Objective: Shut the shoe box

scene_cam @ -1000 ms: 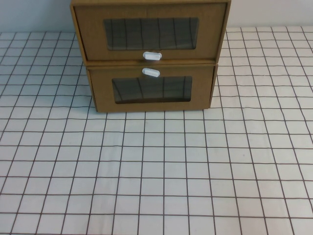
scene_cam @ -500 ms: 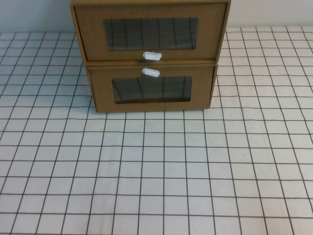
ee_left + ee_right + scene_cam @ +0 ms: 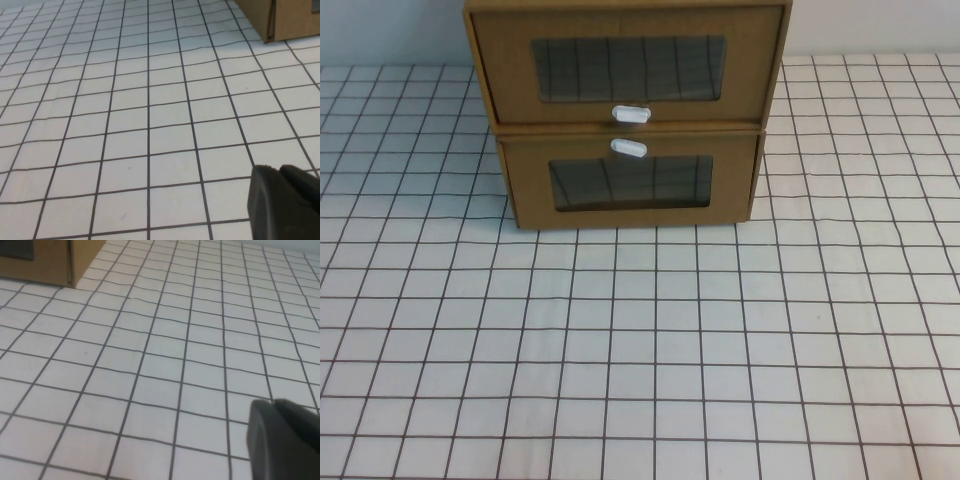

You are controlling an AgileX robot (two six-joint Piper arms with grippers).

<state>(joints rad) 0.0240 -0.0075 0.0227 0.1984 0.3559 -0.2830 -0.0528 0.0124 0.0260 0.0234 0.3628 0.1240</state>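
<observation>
The shoe box (image 3: 627, 62) is the upper of two stacked brown cardboard drawer boxes at the table's far edge. It has a clear window and a small white pull tab (image 3: 631, 114) below it. Its front stands about flush with the box underneath. Neither arm appears in the high view. In the left wrist view my left gripper (image 3: 278, 170) hovers low over the gridded cloth, fingers together and holding nothing, well short of the boxes. My right gripper (image 3: 274, 404) is likewise shut and empty over the cloth on the other side.
The lower matching box (image 3: 630, 182), white tab (image 3: 628, 148) above its window, rests on the white gridded tablecloth (image 3: 640, 340). Its corners show in the wrist views as cardboard (image 3: 295, 17) and cardboard (image 3: 45, 260). A pale wall runs behind the boxes.
</observation>
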